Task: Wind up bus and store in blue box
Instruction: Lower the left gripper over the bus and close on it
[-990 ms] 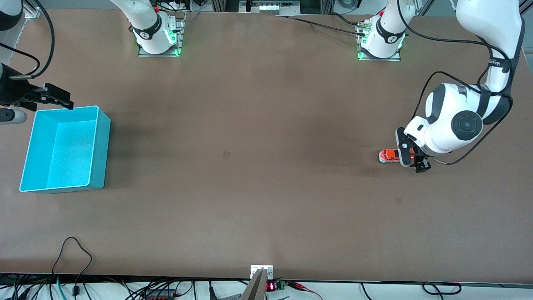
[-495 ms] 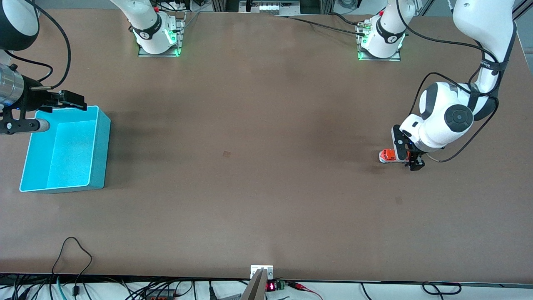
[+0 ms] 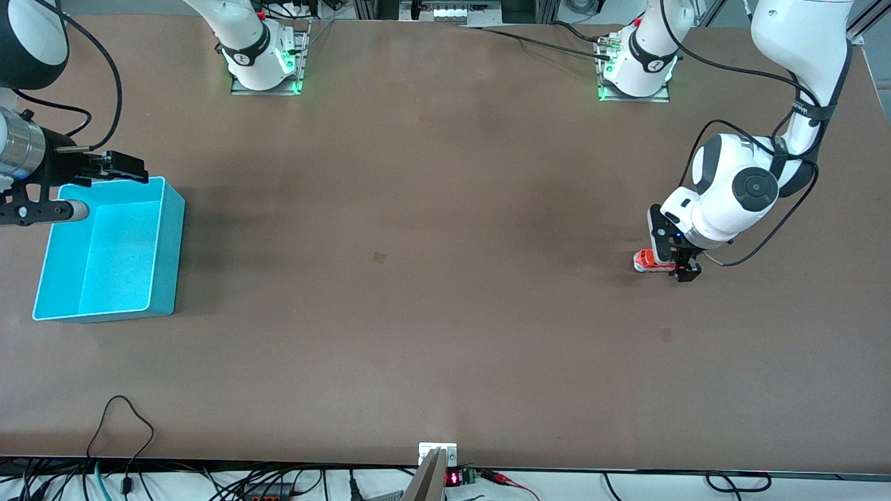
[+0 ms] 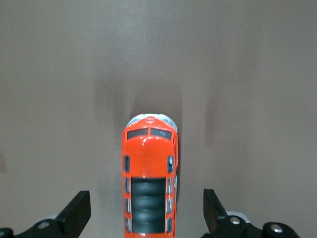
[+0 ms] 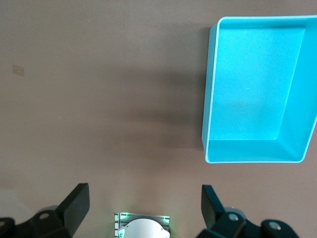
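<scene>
Straddling the bus (image 3: 646,260) at the table's three o'clock, the left gripper (image 3: 675,261) spreads its fingers for a grasp; the right gripper (image 3: 115,167), fingers apart, waits over the blue box (image 3: 167,243) at nine o'clock.

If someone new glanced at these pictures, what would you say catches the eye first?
Probably the bright blue box at the right arm's end of the table, with nothing in it, the right end effector open above its rim. Next, the small orange bus on the table at the left arm's end, with the open left end effector straddling it, fingers not touching.
</scene>
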You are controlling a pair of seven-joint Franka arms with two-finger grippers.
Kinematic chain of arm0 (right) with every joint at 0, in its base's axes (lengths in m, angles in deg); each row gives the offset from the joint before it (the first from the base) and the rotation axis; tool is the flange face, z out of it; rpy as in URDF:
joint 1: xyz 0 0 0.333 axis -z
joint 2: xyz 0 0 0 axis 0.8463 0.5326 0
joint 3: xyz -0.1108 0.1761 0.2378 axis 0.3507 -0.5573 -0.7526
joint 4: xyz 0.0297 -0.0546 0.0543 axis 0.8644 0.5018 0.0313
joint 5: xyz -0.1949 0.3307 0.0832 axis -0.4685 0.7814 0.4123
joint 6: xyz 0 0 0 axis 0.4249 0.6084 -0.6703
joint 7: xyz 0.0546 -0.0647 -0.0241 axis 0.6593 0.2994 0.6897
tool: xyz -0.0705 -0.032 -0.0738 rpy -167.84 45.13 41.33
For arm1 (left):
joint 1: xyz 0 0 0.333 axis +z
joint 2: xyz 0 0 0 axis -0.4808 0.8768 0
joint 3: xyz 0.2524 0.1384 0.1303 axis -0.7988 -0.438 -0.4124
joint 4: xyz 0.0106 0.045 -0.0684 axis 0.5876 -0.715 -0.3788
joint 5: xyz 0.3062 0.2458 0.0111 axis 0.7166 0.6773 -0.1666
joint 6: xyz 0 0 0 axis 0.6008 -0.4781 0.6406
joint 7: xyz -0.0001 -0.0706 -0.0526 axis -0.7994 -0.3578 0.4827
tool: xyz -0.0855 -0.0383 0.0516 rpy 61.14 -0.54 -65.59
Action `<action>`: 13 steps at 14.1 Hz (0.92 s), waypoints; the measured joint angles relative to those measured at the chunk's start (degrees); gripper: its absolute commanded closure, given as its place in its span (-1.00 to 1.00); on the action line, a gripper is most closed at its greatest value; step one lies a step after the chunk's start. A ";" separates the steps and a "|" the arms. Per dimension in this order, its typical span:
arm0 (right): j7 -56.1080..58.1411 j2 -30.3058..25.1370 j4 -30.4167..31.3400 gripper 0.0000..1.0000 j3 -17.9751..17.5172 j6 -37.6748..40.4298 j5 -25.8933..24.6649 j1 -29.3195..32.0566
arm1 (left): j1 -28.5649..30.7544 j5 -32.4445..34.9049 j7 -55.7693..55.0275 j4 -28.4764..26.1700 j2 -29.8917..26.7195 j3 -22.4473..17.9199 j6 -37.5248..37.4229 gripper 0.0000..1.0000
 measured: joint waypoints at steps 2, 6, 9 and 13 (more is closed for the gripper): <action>0.00 0.05 0.00 -1.00 0.00 0.01 0.00 0.00 | 0.00 0.00 0.00 -0.43 0.12 0.17 0.02 -1.00; 0.00 0.05 0.00 -1.00 0.00 0.03 0.00 0.00 | 0.20 0.00 0.00 -1.01 1.51 0.18 0.79 -1.00; 0.01 0.05 0.00 -1.00 0.00 0.03 0.00 0.00 | 0.83 0.00 0.01 -1.05 2.89 0.18 2.47 -0.94; 0.01 0.06 0.00 -1.00 0.00 0.03 0.00 0.00 | 0.92 0.00 0.03 -1.04 3.22 0.19 3.23 -0.24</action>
